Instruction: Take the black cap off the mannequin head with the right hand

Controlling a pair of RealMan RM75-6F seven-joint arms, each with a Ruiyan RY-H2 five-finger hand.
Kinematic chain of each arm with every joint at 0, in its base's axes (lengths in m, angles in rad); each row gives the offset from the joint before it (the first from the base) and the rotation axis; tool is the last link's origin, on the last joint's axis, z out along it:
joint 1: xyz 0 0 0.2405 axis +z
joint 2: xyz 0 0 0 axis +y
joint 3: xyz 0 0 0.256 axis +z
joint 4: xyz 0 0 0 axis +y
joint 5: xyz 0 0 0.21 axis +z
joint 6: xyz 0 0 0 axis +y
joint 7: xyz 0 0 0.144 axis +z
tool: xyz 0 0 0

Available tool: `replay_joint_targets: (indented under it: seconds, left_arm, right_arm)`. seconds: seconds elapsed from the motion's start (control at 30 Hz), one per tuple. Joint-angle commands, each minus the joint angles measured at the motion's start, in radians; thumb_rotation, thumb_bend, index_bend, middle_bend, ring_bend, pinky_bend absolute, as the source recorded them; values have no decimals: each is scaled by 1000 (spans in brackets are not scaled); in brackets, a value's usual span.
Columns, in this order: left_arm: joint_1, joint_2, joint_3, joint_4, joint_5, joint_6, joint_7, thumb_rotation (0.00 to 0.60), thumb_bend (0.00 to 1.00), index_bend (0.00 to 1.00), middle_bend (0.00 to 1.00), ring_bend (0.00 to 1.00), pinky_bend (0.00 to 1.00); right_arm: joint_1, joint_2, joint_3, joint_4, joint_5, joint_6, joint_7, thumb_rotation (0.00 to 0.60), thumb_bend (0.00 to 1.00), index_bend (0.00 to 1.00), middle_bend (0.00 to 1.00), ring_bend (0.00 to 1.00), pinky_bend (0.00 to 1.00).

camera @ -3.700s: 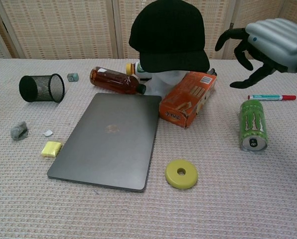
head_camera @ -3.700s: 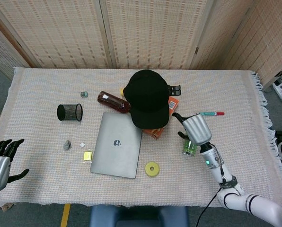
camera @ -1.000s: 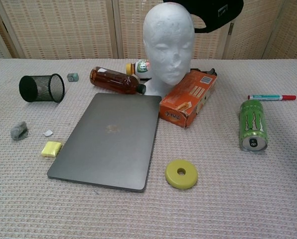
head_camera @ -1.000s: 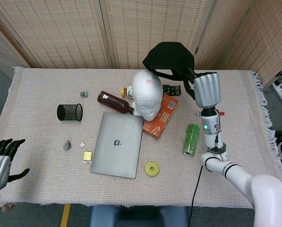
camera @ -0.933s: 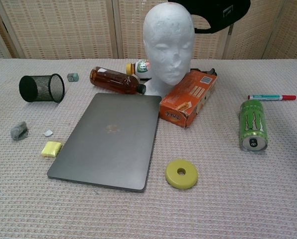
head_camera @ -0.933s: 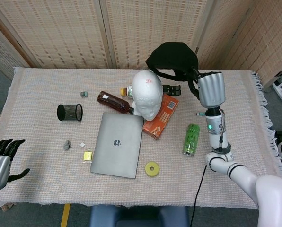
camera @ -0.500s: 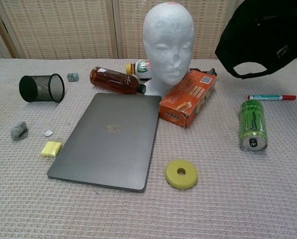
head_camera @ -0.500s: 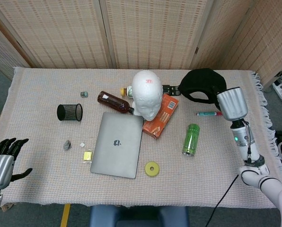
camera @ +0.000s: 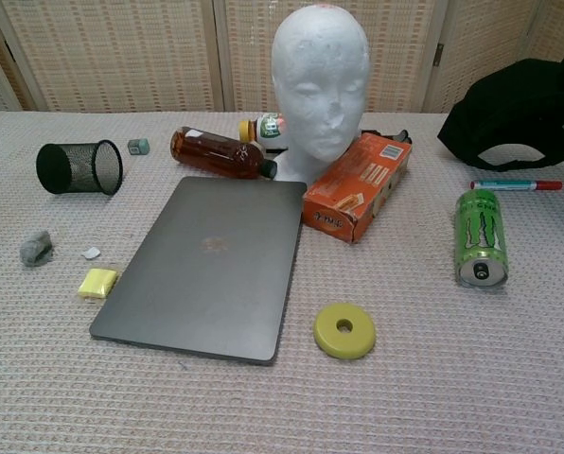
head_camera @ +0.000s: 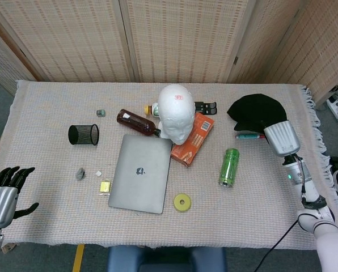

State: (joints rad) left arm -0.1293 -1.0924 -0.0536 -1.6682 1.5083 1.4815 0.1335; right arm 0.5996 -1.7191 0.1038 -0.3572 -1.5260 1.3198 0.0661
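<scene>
Since the earlier frames the black cap (head_camera: 256, 113) has left the white mannequin head (head_camera: 176, 111) and come down toward the table's (head_camera: 55, 221) right side, well apart from the head, which now stands bare. The right hand (head_camera: 281, 137) holds the cap at its near edge; its fingers are hidden under the fabric, so how they wrap cannot be told. In the chest view the cap (camera: 520, 112) hangs low over the red-capped marker (camera: 517, 184), which lies just below those fingers. The closed grey laptop (head_camera: 139, 173) lies far to their left, beyond the orange box (head_camera: 193, 139) leaning at the mannequin's base. The green can (head_camera: 228, 167) lies on its side, near the hand and toward the laptop. The left hand (head_camera: 1, 196) hovers at the table's near left corner, fingers spread wide, holding nothing. The yellow tape roll (head_camera: 182, 202) sits nearer the robot than the can.
</scene>
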Motion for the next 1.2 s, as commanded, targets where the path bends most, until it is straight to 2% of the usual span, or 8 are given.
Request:
replay_joint_targets:
  seconds: [0.03, 0.27, 0.37, 0.47, 0.57, 0.63, 0.8, 1.2]
  left_arm:
    - [0, 0, 0, 0, -1, 0, 0, 600, 142, 201, 251, 144, 145]
    - [-1, -1, 2, 8, 2, -3, -14, 600, 140, 200, 250, 144, 144]
    - [3, -2, 3, 14, 1, 1, -22, 600, 140, 199, 250, 144, 143]
    - [6, -2, 5, 19, 1, 3, -29, 600, 140, 200, 249, 144, 142]
    - [8, -1, 4, 23, 2, 7, -36, 600, 140, 198, 249, 144, 142]
    - [9, 0, 4, 25, 3, 10, -40, 600, 139, 198, 249, 144, 142]
    - [11, 0, 5, 29, 3, 10, -48, 600, 141, 198, 249, 144, 141]
    - [8, -5, 8, 46, -11, -10, -48, 600, 141, 198, 249, 144, 141]
  right_arm:
    - [-10, -13, -5, 11, 2, -5, 14, 600, 668, 865, 908, 969, 1000]
    - [-68, -56, -6, -18, 29, -30, 47, 600, 484, 673, 805, 854, 1000]
    - [-84, -39, 0, -79, 50, -64, 50, 590, 322, 501, 690, 733, 983]
    - [-99, -8, 0, -154, 58, -76, 35, 478, 91, 217, 481, 558, 791]
    - [-114, 48, 1, -274, 68, -85, 12, 373, 0, 12, 271, 353, 537]
    - [-126, 100, 4, -377, 76, -89, -21, 346, 0, 0, 174, 253, 436]
    - [-169, 239, 12, -642, 95, -55, -114, 333, 0, 0, 130, 214, 405]
    - [-356, 552, -41, -1167, 88, 121, -180, 351, 32, 117, 280, 258, 391]
